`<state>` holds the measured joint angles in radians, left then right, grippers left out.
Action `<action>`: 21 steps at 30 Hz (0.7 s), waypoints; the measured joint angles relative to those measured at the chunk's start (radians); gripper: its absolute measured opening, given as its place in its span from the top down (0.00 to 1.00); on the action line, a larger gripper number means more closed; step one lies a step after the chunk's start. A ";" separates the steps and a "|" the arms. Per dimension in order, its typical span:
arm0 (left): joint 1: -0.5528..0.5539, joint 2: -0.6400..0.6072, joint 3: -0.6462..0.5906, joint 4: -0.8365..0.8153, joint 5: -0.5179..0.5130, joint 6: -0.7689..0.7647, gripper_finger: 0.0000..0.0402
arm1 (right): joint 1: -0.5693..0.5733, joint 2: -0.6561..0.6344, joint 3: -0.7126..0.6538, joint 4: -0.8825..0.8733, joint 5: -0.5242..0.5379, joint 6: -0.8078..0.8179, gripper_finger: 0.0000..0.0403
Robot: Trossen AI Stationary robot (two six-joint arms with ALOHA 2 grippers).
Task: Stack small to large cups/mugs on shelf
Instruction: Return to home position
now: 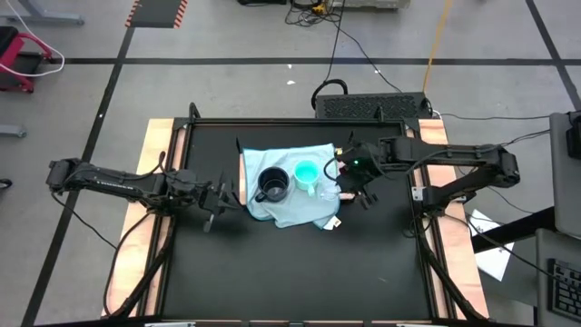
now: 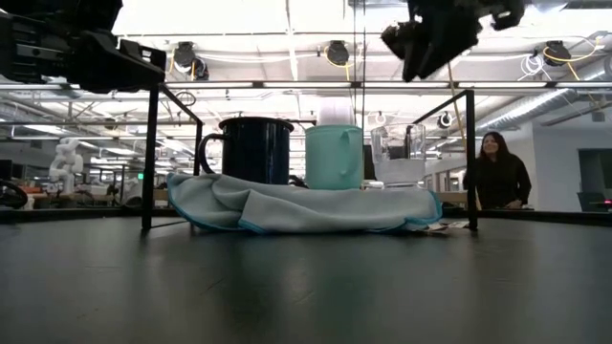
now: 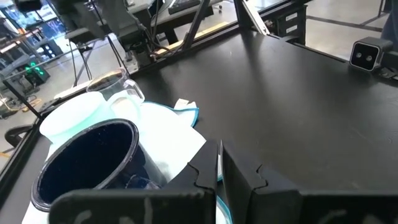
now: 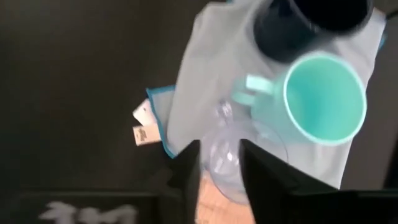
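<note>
The black mug [image 1: 272, 184] [image 2: 256, 151], the turquoise cup [image 1: 307, 173] [image 2: 334, 157] and the small clear cup [image 2: 399, 155] [image 4: 225, 158] stand upright in a row, each on its base, on the pale blue cloth [image 1: 295, 209] that drapes the shelf, whose wood edge [image 1: 243, 171] shows. My right gripper [image 1: 349, 182] [image 2: 435, 48] [image 4: 221, 149] is open and hangs well above the clear cup, touching nothing. My left gripper [image 1: 227, 194] [image 3: 219, 158] is shut and empty, just left of the black mug [image 3: 87, 165].
White tags [image 4: 140, 124] on the cloth's corner lie on the black table [image 1: 290, 272]. Wooden side rails [image 1: 162, 136] and thin black frame posts [image 2: 150, 158] border the table. A person [image 2: 497, 177] stands beyond the far edge. Bare tabletop lies toward the near edge.
</note>
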<state>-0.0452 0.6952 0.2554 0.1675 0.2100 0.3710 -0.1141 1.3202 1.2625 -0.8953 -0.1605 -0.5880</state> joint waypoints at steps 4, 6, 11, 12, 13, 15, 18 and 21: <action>0.000 -0.001 0.000 0.024 0.000 0.001 0.95 | 0.034 -0.042 0.000 0.017 -0.001 0.004 0.93; 0.000 -0.012 0.000 0.025 -0.001 0.013 0.98 | 0.047 -0.063 0.000 0.025 -0.001 0.024 0.98; 0.000 -0.078 0.000 -0.008 -0.038 -0.007 0.99 | 0.061 -0.133 -0.003 0.026 -0.001 0.093 1.00; 0.000 -0.101 0.000 -0.033 -0.052 -0.010 0.99 | 0.064 -0.155 -0.013 0.030 -0.001 0.106 1.00; 0.000 -0.126 0.000 -0.056 -0.060 -0.015 1.00 | 0.064 -0.181 -0.026 0.030 -0.001 0.115 1.00; -0.001 -0.183 0.000 -0.095 -0.076 -0.027 1.00 | 0.064 -0.238 -0.065 0.040 -0.001 0.137 1.00; -0.004 -0.281 0.000 -0.148 -0.081 -0.035 1.00 | 0.064 -0.337 -0.129 0.070 -0.001 0.182 1.00; -0.012 -0.369 0.000 -0.203 -0.107 -0.044 1.00 | 0.064 -0.448 -0.193 0.092 -0.001 0.239 1.00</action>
<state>-0.0573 0.3263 0.2550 -0.0350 0.1033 0.3267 -0.0502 0.8721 1.0692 -0.8031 -0.1619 -0.3488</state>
